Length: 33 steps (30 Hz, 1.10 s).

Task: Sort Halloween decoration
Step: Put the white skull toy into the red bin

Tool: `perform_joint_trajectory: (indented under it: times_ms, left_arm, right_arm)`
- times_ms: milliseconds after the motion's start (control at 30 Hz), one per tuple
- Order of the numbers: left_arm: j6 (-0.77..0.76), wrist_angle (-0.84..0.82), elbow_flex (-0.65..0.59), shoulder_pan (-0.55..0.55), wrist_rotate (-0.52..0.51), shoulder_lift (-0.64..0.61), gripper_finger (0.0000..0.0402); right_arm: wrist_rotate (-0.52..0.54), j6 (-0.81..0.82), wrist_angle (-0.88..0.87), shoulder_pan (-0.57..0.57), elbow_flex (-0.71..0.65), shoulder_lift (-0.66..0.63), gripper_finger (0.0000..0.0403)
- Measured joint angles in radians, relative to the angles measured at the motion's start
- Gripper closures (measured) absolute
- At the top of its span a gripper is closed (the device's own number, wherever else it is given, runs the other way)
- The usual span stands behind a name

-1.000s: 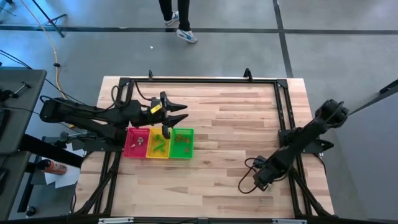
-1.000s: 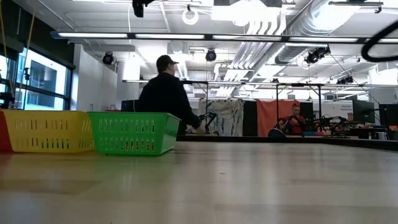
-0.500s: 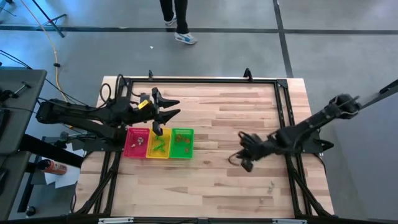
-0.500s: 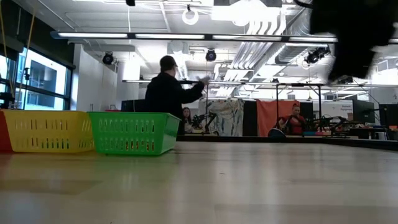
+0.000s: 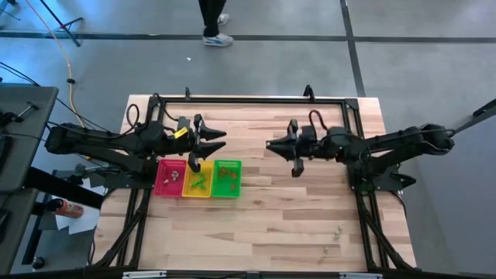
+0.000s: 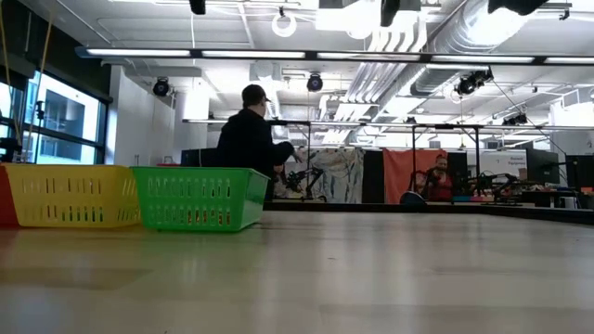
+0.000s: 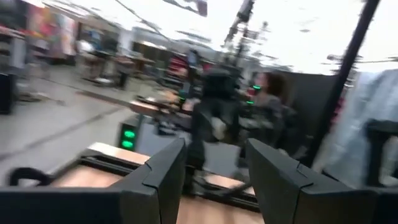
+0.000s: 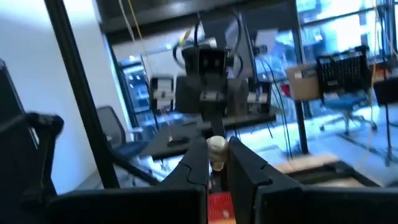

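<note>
A pale grey trinket (image 8: 216, 151) sits pinched between the right gripper's (image 5: 273, 145) fingers (image 8: 194, 168), which are pressed together on it. That gripper hangs above the middle of the table (image 5: 310, 225), its fingers aimed toward the three trays. The other Halloween decoration pieces already lie ahead of those fingers: pale ones in the red tray (image 5: 164, 187), green ones in the yellow tray (image 5: 190, 189), and orange-brown ones in the green tray (image 5: 235, 186). The trays stand side by side, touching, just below the left gripper (image 5: 217, 139), whose fingers (image 7: 163, 180) are spread with nothing between them.

No loose trinkets can be made out on the bare wood, though such small things could escape the high view. Judging from that, the sorting looks nearly finished: the held grey piece remains to be carried over and dropped, likely into the red tray with its pale fellows.
</note>
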Motion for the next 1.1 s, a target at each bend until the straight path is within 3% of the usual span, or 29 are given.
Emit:
perform_joint_trajectory:
  times_ms: [100, 367, 1100]
  left_arm:
    - [-0.004, -0.036, 0.0, 0.005, 0.056, -0.001, 0.0243]
    - [-0.004, -0.073, 0.0, 0.005, 0.057, -0.001, 0.0243]
    - [0.022, -0.088, 0.0, 0.005, 0.04, -0.001, 0.0243]
  right_arm:
    - [-0.043, -0.003, -0.02, -0.022, 0.02, 0.0, 0.0386]
    - [-0.055, -0.108, -0.237, -0.025, 0.094, 0.001, 0.0386]
    - [-0.056, -0.114, -0.26, -0.025, 0.098, 0.001, 0.0386]
